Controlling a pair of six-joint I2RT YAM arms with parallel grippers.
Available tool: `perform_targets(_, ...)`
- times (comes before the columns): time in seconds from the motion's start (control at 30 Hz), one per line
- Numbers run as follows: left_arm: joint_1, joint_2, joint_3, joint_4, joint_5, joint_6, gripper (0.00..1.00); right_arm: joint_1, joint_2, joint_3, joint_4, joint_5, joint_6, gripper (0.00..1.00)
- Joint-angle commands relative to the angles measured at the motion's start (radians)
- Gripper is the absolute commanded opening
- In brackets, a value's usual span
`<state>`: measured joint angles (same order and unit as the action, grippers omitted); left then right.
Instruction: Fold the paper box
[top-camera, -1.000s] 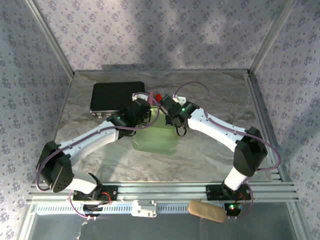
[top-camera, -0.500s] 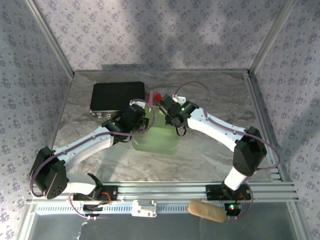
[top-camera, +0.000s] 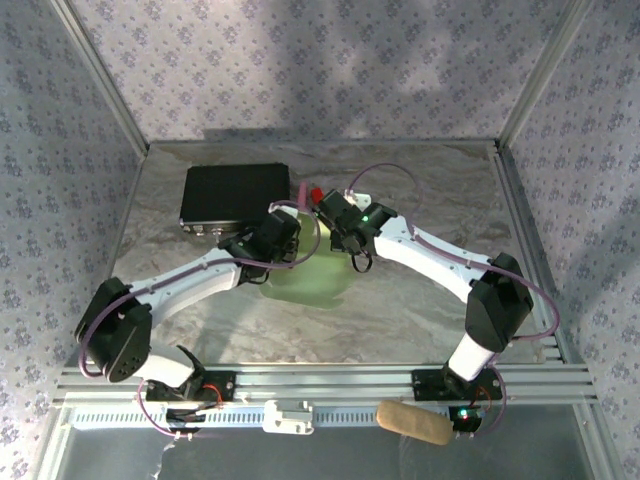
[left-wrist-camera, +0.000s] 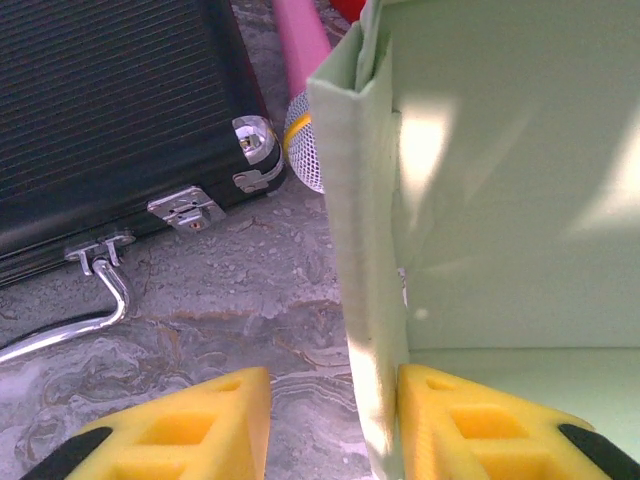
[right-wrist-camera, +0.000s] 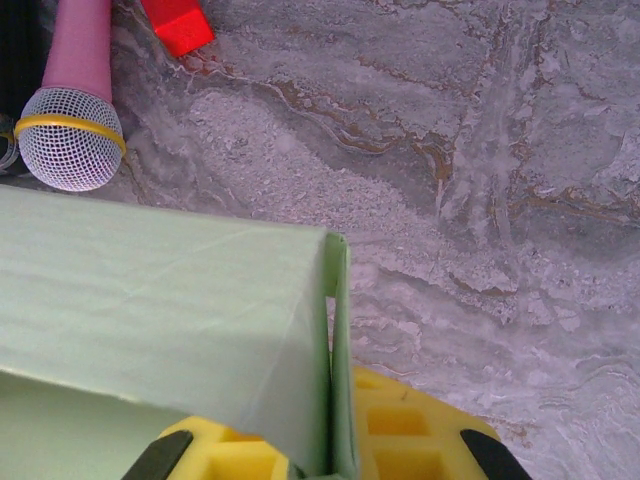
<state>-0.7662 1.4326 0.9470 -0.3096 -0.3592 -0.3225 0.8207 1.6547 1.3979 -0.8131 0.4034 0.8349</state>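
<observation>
The paper box (top-camera: 315, 280) is pale green card, partly raised, lying mid-table between both arms. In the left wrist view its upright left wall (left-wrist-camera: 365, 230) stands between my left gripper's (left-wrist-camera: 335, 390) yellow fingers. It rests against the right finger (left-wrist-camera: 470, 420), with a gap to the left finger (left-wrist-camera: 200, 425), so this gripper is open. From above, the left gripper (top-camera: 292, 243) sits at the box's left far corner. My right gripper (right-wrist-camera: 335, 410) is shut on a doubled wall of the paper box (right-wrist-camera: 150, 290). In the top view it (top-camera: 333, 222) is at the box's far right edge.
A black case (top-camera: 235, 195) with metal latches (left-wrist-camera: 185, 208) lies just left of the box. A pink microphone (right-wrist-camera: 75, 90) and a red block (right-wrist-camera: 178, 25) lie behind the box. A tan roll (top-camera: 412, 422) rests beyond the near rail.
The left arm drew back, then swung in again to the box's left wall, and its jaws have narrowed. The box's near right flap has bent inward a little. The right gripper has not moved.
</observation>
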Motion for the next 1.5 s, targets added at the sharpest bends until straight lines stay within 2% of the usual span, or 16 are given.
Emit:
perform_targets(0.0,-0.008,0.018,0.026,-0.016,-0.084,0.010,0.38,-0.001,0.005,0.030,-0.024,0.019,0.024,0.00)
perform_targets(0.07,-0.010,0.014,0.018,-0.014,-0.109,0.004,0.45,-0.002,0.006,0.029,-0.026,0.018,0.024,0.00)
perform_targets(0.23,-0.011,-0.058,-0.013,-0.018,-0.117,-0.015,0.47,-0.005,0.008,0.022,-0.023,0.017,0.021,0.00)
perform_targets(0.33,-0.004,-0.108,-0.024,-0.026,-0.066,-0.011,0.47,-0.005,0.010,0.020,-0.017,0.014,0.023,0.00)
perform_targets(0.43,0.024,-0.096,-0.013,-0.047,0.024,0.011,0.47,-0.006,0.013,0.021,-0.015,0.011,0.024,0.00)
perform_targets(0.6,0.051,-0.108,-0.051,0.007,0.152,0.009,0.52,-0.007,0.015,0.026,-0.018,0.009,0.024,0.00)
perform_targets(0.87,0.077,-0.114,-0.090,0.076,0.165,0.016,0.49,-0.011,0.016,0.031,-0.016,-0.010,0.018,0.00)
perform_targets(1.03,0.075,-0.069,-0.071,0.086,0.147,0.025,0.41,-0.012,0.022,0.032,-0.009,-0.020,0.018,0.00)
perform_targets(1.13,0.067,-0.039,-0.054,0.086,0.098,0.026,0.35,-0.013,0.023,0.035,-0.008,-0.023,0.019,0.00)
perform_targets(1.23,0.040,-0.012,-0.039,0.084,0.019,0.023,0.25,-0.012,0.023,0.041,-0.011,-0.023,0.018,0.00)
perform_targets(1.3,0.009,0.009,-0.023,0.071,-0.064,0.017,0.11,-0.015,0.026,0.045,-0.016,-0.022,0.018,0.00)
perform_targets(1.37,-0.023,0.031,-0.004,0.050,-0.145,0.003,0.03,-0.016,0.027,0.046,-0.017,-0.020,0.019,0.00)
perform_targets(1.4,-0.038,0.044,0.008,0.033,-0.182,-0.007,0.00,-0.015,0.029,0.044,-0.017,-0.018,0.020,0.00)
perform_targets(1.47,-0.066,0.062,0.030,0.001,-0.251,-0.034,0.00,-0.016,0.030,0.040,-0.016,-0.017,0.026,0.00)
